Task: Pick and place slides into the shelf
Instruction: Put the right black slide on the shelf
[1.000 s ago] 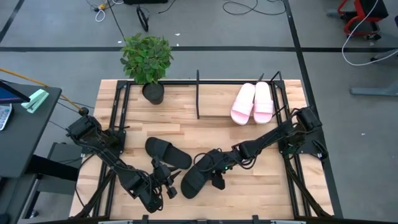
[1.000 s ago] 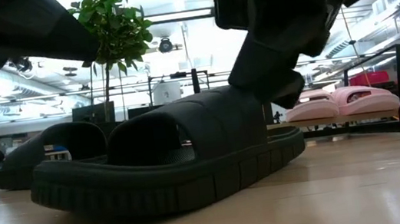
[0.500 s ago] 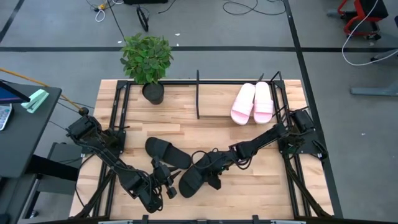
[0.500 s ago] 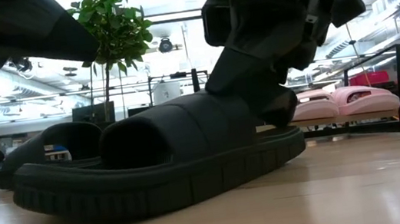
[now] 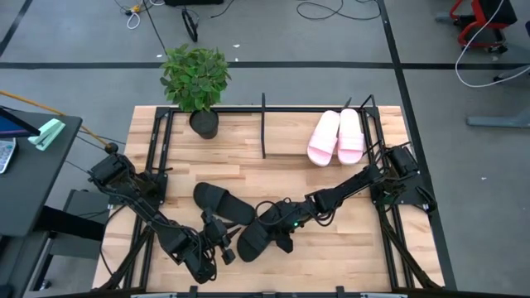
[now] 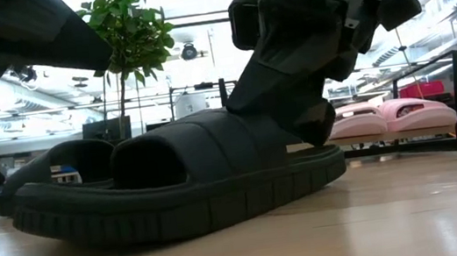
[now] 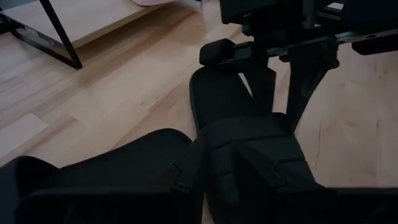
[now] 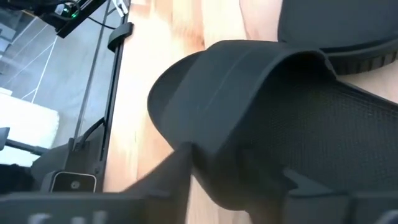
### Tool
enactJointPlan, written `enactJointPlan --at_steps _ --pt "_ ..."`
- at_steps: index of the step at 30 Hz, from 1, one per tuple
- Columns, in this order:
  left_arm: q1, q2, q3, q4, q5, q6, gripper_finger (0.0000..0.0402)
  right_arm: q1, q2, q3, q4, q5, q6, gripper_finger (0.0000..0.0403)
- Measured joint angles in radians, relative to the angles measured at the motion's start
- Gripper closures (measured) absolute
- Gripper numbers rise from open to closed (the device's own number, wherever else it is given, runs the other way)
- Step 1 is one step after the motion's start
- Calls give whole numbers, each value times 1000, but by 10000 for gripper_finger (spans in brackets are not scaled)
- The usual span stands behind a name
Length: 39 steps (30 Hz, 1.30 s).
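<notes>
One black slide (image 5: 252,238) lies on the table near its front edge, strap (image 8: 236,74) toward the table's left. My right gripper (image 5: 286,225) comes down on its heel half, behind the strap, and is closing on it (image 6: 306,109). The second black slide (image 5: 222,203) lies flat just left of it. Two pale pink slides (image 5: 335,136) sit side by side at the right end of the shelf (image 5: 263,124), a thin black rod frame along the far edge. My left gripper (image 5: 217,242) waits at the near edge, beside the first slide's toe. My right gripper is closing on the black slide's side rim (image 7: 277,109) just behind the strap. One finger (image 7: 262,84) stands on the footbed and the other (image 7: 298,93) outside the sole. It comes slanting down from the table's right. The slide's sole (image 6: 187,213) rests on the table.
A potted plant (image 5: 195,79) stands at the table's far-left corner, beside the shelf's left end. The shelf span between its middle post and the plant shows bare wood (image 5: 236,136). Black arm rails (image 5: 389,223) run down both table sides.
My right gripper has moved a little toward the table's left and near edge. The black slide under it has slid along the table with it, closer to my left gripper.
</notes>
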Motion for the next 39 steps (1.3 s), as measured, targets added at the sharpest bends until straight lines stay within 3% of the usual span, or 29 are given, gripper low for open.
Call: enactJointPlan --at_steps 5,11,17,28,39 --pt "0 0 0 0 0 0 323 0 0 0 4 -2 -47 386" --pt "0 0 0 -1 0 0 328 11 -13 0 -16 -19 -41 391" --pt "-3 0 0 -1 0 0 322 38 -109 -2 -153 -3 -59 392" --pt "-3 0 0 -1 0 -1 328 97 -343 -2 -421 16 -222 395" --pt "-3 0 0 5 3 -2 320 101 -505 -2 -543 41 -383 395"
